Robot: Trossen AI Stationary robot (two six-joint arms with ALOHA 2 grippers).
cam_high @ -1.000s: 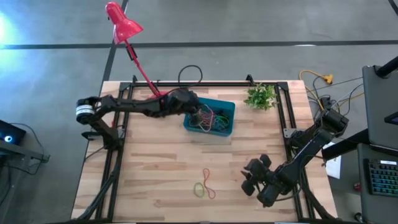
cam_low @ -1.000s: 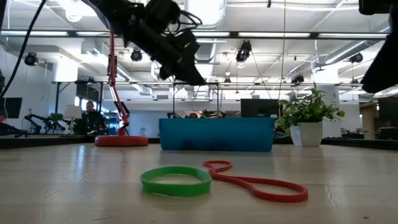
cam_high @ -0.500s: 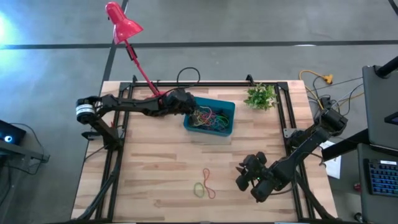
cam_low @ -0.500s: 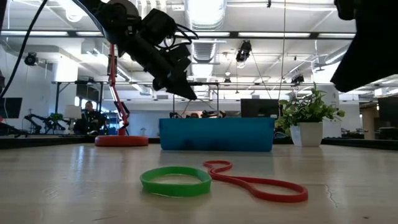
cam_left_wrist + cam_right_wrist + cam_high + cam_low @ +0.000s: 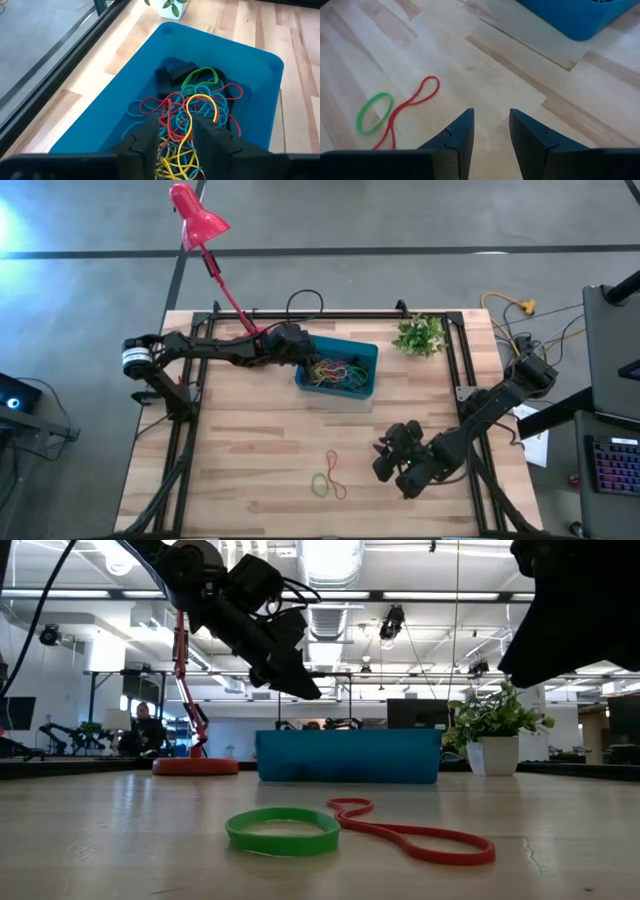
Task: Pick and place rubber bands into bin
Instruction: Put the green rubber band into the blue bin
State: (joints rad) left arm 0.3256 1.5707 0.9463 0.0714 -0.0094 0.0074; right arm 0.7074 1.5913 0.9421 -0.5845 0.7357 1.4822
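The teal-blue bin (image 5: 345, 392) (image 5: 348, 756) stands on the table's far middle, holding a tangle of rubber bands (image 5: 338, 370) (image 5: 192, 112) in red, yellow, green and teal. My left gripper (image 5: 304, 357) (image 5: 175, 142) hovers open above the bin's left end and holds nothing. A green band (image 5: 320, 484) (image 5: 283, 830) (image 5: 374, 112) and a long red band (image 5: 335, 472) (image 5: 410, 832) (image 5: 412, 106) lie flat on the wood near the near edge. My right gripper (image 5: 384, 462) (image 5: 491, 131) hangs open above the table, to the right of these two bands.
A red lamp's round base (image 5: 195, 766) sits left of the bin, and its head (image 5: 195, 222) reaches past the far edge. A potted plant (image 5: 418, 335) (image 5: 495, 730) stands right of the bin. Black frame rails (image 5: 452, 360) run along the table's sides. A person (image 5: 148, 730) sits far behind.
My left gripper has come down a little over the bin's left end. My right gripper has travelled toward the table's left, closing on the green and red bands. Both loose bands have stayed where they lay.
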